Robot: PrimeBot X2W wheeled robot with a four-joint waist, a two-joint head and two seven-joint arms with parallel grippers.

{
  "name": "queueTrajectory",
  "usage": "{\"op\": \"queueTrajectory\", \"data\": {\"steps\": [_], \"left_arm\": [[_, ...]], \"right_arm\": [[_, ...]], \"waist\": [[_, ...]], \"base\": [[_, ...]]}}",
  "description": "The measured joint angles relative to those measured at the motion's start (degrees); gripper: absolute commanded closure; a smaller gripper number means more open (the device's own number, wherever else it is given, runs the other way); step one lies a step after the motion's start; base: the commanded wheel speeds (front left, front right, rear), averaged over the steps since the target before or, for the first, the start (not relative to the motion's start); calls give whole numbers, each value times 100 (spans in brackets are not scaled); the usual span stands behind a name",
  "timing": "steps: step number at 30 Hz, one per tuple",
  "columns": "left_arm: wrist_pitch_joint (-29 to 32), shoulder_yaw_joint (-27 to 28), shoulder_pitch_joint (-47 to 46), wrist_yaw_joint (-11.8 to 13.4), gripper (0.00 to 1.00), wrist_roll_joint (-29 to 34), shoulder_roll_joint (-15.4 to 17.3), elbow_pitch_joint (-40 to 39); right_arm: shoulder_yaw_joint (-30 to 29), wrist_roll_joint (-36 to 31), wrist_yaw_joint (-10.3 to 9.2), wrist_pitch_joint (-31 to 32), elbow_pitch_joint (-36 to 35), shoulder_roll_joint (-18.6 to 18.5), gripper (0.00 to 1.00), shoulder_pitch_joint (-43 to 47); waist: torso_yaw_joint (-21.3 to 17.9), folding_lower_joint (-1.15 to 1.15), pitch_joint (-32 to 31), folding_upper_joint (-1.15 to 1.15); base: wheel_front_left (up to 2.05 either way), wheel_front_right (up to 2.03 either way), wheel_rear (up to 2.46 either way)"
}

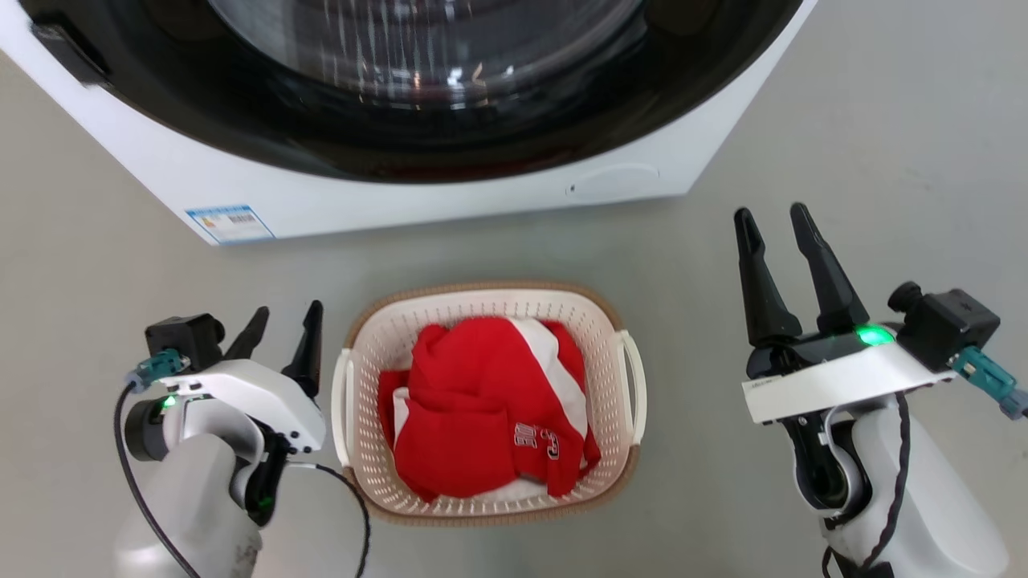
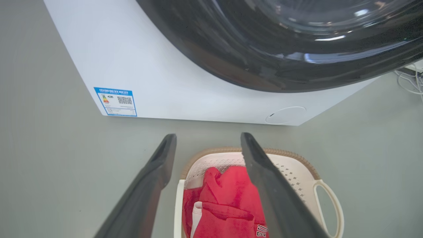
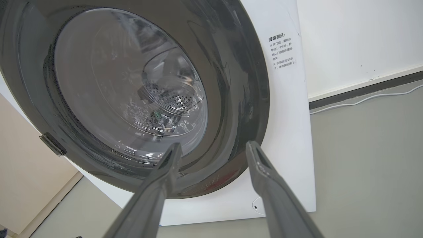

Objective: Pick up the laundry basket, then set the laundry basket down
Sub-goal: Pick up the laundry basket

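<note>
Left gripper [image 1: 287, 308] and right gripper [image 1: 771, 210] gape empty, flanking the cream brown-rimmed laundry basket [image 1: 450, 309].

One laundry basket [image 1: 482, 309]; one washing machine [image 1: 450, 197]; two tools: left tool [image 1: 287, 311], right tool [image 1: 771, 213].

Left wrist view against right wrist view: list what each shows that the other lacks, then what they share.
Left wrist view, not the right: the basket on the floor, red clothes in it, a blue label on the washer, and the left tool, open.
Right wrist view, not the left: the drum behind the door glass, a printed notice on the washer's front, a white wall, and the right tool, open.
Both: the washer, its dark round door, the small round flap near its lower corner, and the grey floor.
</note>
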Motion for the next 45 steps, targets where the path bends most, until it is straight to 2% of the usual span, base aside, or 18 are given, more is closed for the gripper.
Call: {"op": "queueTrajectory", "data": {"steps": [14,20,26,33,45], "left_arm": [[0,812,1055,0,0,881,-311,-1603],[-19,1302,1594,2,0,1316,-524,-2689],[-22,1416,2094,53,0,1777,-691,-3441],[-23,1540,2409,132,0,2085,-805,-3945],[-23,1659,2538,137,0,2196,-867,-4105]], "right_arm": [[-151,-10,0,0,58,-29,0,508],[-278,-85,0,0,52,-35,0,647],[-402,-208,0,0,34,-38,0,869],[-555,-335,0,0,-10,-63,0,983],[-767,-552,0,0,-20,-63,0,1102]], "waist": [[143,0,-997,0],[168,0,-1280,0],[175,0,-1449,0],[207,0,-1551,0],[219,0,-1552,0]], "base": [[0,0,0],[0,0,0],[0,0,0],[0,0,0],[0,0,0]]}}
